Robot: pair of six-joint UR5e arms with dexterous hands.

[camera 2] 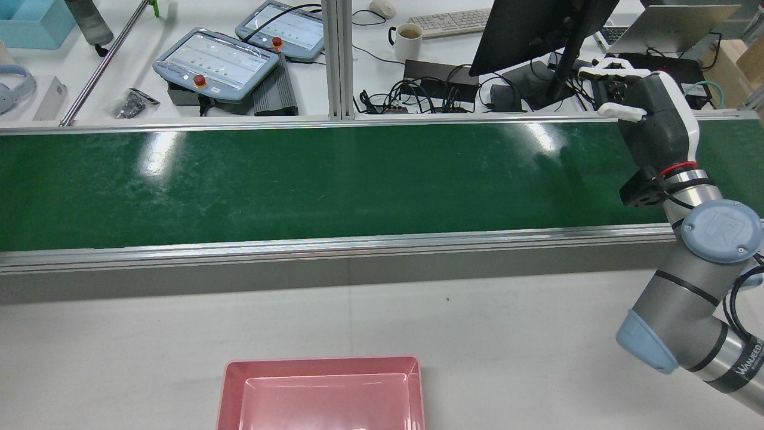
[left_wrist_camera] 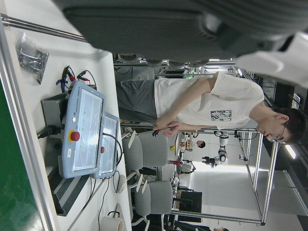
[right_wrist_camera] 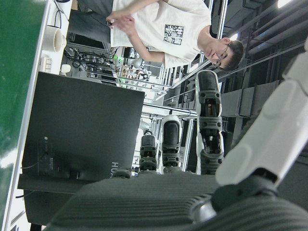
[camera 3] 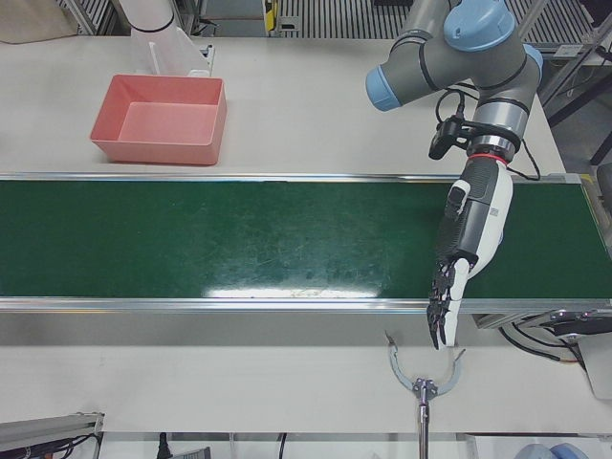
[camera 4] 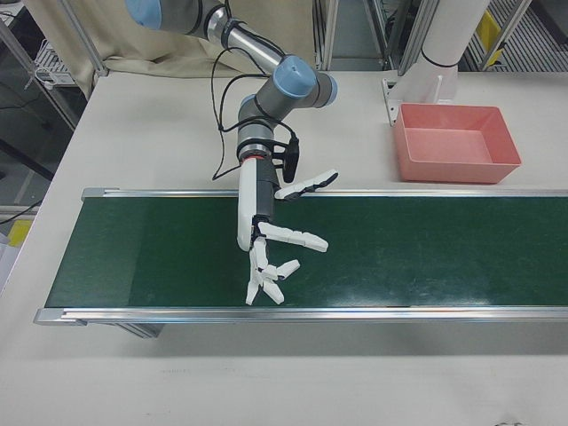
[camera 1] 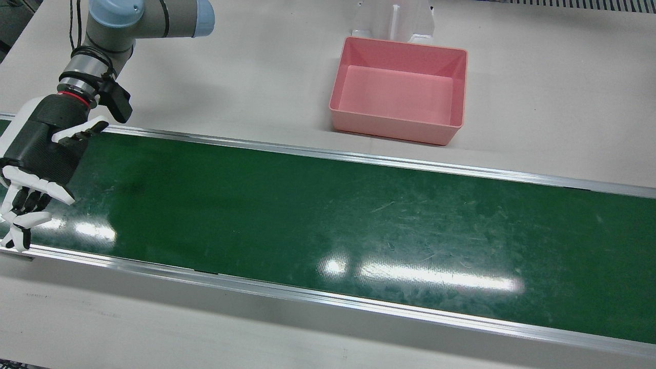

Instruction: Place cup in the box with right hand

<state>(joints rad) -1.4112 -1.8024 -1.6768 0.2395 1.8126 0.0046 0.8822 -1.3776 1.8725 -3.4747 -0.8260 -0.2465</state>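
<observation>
No view shows the cup, so I cannot tell where it is. The pink box [camera 1: 394, 131] stands empty on the white bench [camera 1: 553, 107], just beyond the far rail of the green conveyor belt [camera 1: 328, 215]. My right hand [camera 4: 266, 235] hangs released above the belt, well apart from the box, fingers [camera 4: 297, 237] spread wide and holding nothing, fingertips reaching towards the operators' rail. My left hand [camera 3: 463, 251] is stretched across the other end of the belt, also open and empty, its fingers [camera 3: 445, 304] pointing past the near rail. In the rear view, two teach pendants [camera 2: 216, 63] and a mug [camera 2: 409, 33] sit on the desk beyond the belt.
</observation>
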